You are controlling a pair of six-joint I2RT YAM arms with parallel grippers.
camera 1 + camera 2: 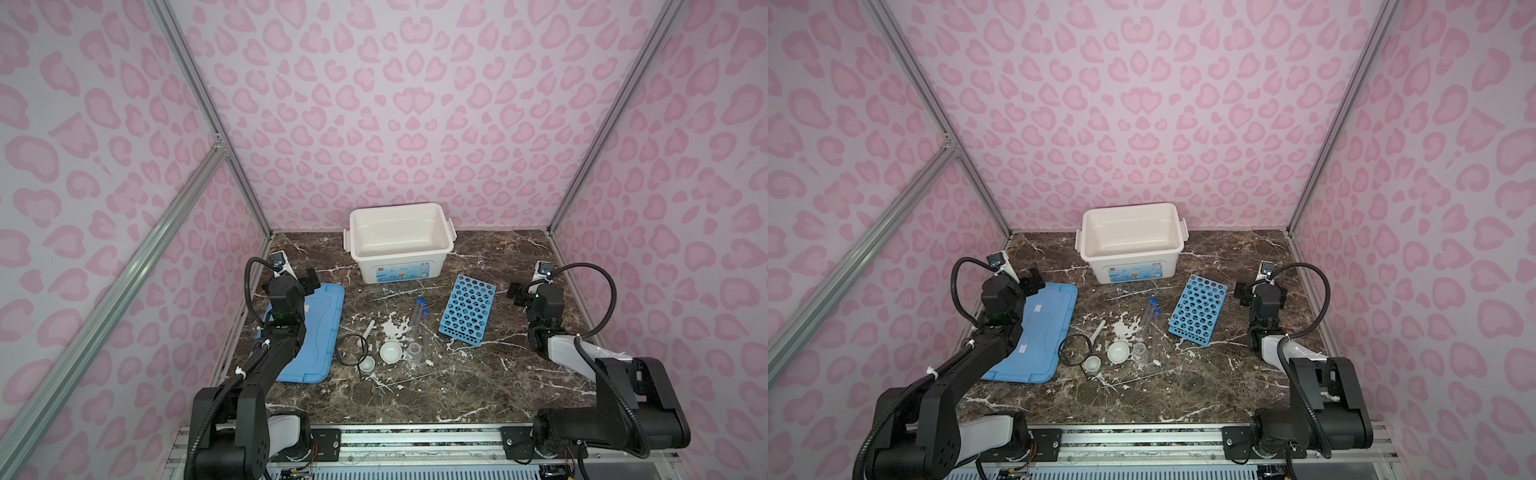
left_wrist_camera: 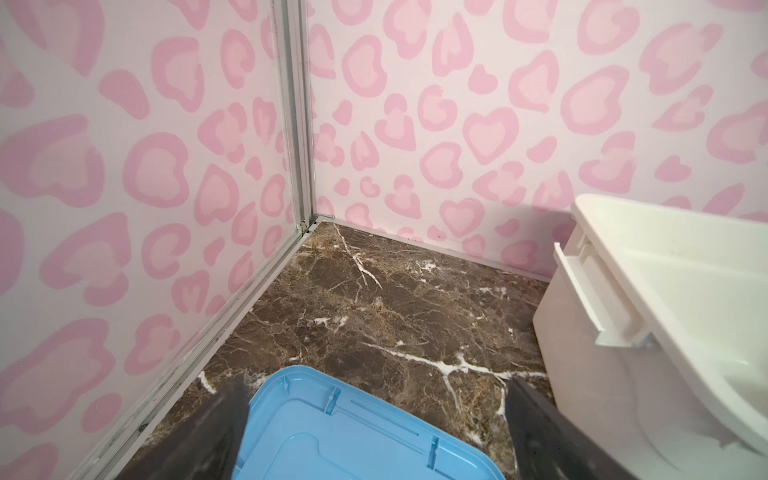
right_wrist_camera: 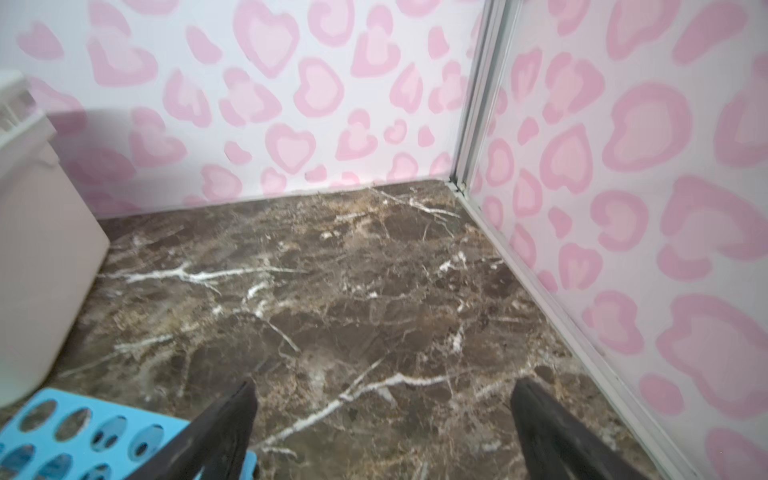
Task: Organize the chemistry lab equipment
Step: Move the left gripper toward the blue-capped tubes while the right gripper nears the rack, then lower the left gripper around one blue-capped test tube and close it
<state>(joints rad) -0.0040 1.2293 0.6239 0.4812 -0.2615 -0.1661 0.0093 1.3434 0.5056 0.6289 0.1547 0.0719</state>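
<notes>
Left gripper (image 1: 311,281) and right gripper (image 1: 515,293) both hang wide open, holding nothing. In a top view I see the tubes (image 1: 419,318), pestle (image 1: 368,330), cup (image 1: 367,365), dish (image 1: 391,352), beaker (image 1: 414,351) and ring stand (image 1: 352,350) clustered mid marble table (image 1: 457,395), with the blue rack (image 1: 467,309) beside them. Left wrist view: pink heart walls (image 2: 457,124), blue lid (image 2: 332,436) and white box (image 2: 582,374). Right wrist view: marble and a corner of the rack.

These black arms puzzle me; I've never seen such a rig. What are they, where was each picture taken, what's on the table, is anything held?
Two robot arms at a brown marble table. Two pictures look down from overhead; two come from cameras on the wrists. The left fingers and right fingers are open, holding nothing. On it: flat blue rectangular lid, large white storage box, blue perforated rack, two clear blue-capped tubes, white pestle, white cup, white shallow dish, clear small beaker, black wire ring stand.
</notes>
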